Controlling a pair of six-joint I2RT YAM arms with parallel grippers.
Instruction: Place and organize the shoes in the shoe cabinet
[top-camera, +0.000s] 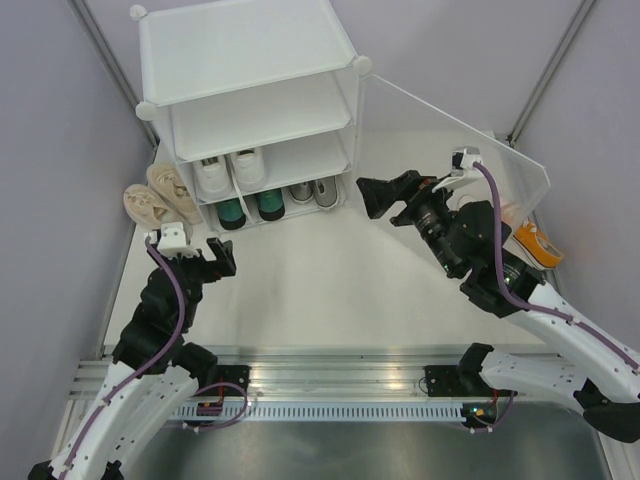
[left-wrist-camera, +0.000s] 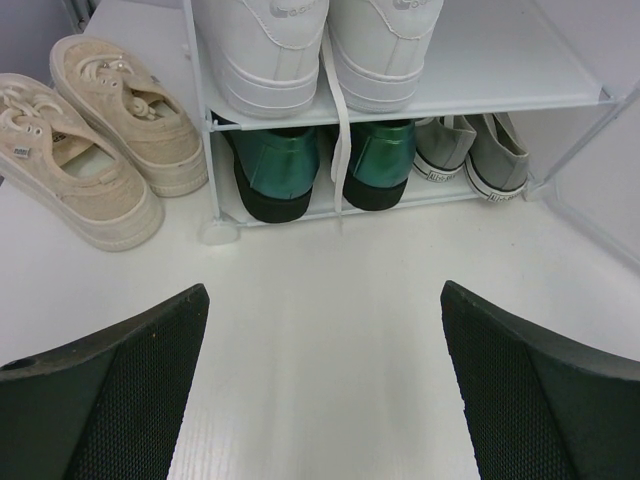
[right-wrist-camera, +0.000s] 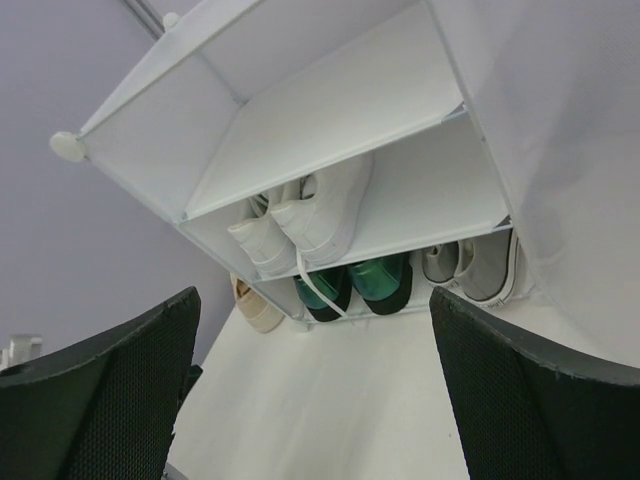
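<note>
The white shoe cabinet (top-camera: 250, 60) stands at the back with its clear door (top-camera: 470, 150) swung open to the right. White sneakers (left-wrist-camera: 320, 50) sit on the middle shelf. Green/black sneakers (left-wrist-camera: 320, 170) and grey sneakers (left-wrist-camera: 470, 150) sit on the bottom shelf. The beige pair (left-wrist-camera: 95, 130) lies on the table left of the cabinet. An orange shoe (top-camera: 535, 243) shows behind the door. My left gripper (top-camera: 205, 258) is open and empty, in front of the cabinet's left corner. My right gripper (top-camera: 385, 195) is open and empty, raised, facing the cabinet (right-wrist-camera: 330, 130).
Grey walls stand close on both sides. The open door panel stands between my right arm and the orange shoe. The white table (top-camera: 320, 290) lies in front of the cabinet. A metal rail (top-camera: 330, 385) runs along the near edge.
</note>
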